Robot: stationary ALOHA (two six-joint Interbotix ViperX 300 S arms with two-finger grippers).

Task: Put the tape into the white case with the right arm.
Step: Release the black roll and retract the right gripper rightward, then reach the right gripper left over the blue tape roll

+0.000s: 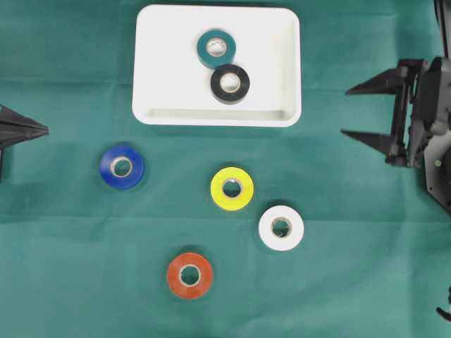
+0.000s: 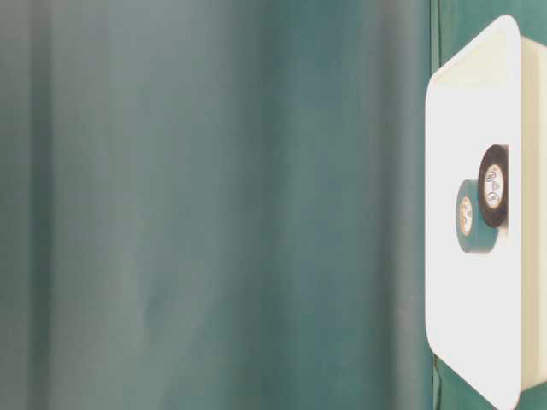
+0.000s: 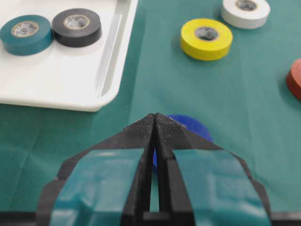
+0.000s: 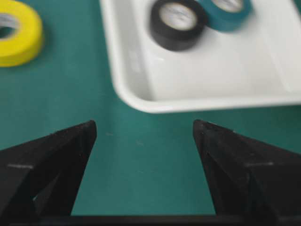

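Overhead view: red tape [image 1: 189, 274], white tape [image 1: 281, 227], yellow tape [image 1: 232, 188] and blue tape [image 1: 122, 166] lie on the green cloth [image 1: 70, 282]. Beyond them, the white case [image 1: 158, 63] holds black tape [image 1: 230, 83] touching teal tape [image 1: 215, 48]. The right gripper [image 1: 356, 111] is spread wide and empty beside the case; the left gripper [image 3: 154, 117] has its fingers pressed together.

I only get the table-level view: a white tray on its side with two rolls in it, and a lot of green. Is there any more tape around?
Observer: Yes. The overhead view shows four more rolls lying on the green cloth outside the white case: a blue roll, a yellow roll, a white roll and an orange roll.
Operator: Where are the robot's grippers?
Observer: The right gripper is at the right edge of the overhead view, beside the case, jaws apart and empty.
Operator: And the other one?
Observer: The left gripper is shut, its tips together to the left of the blue roll.
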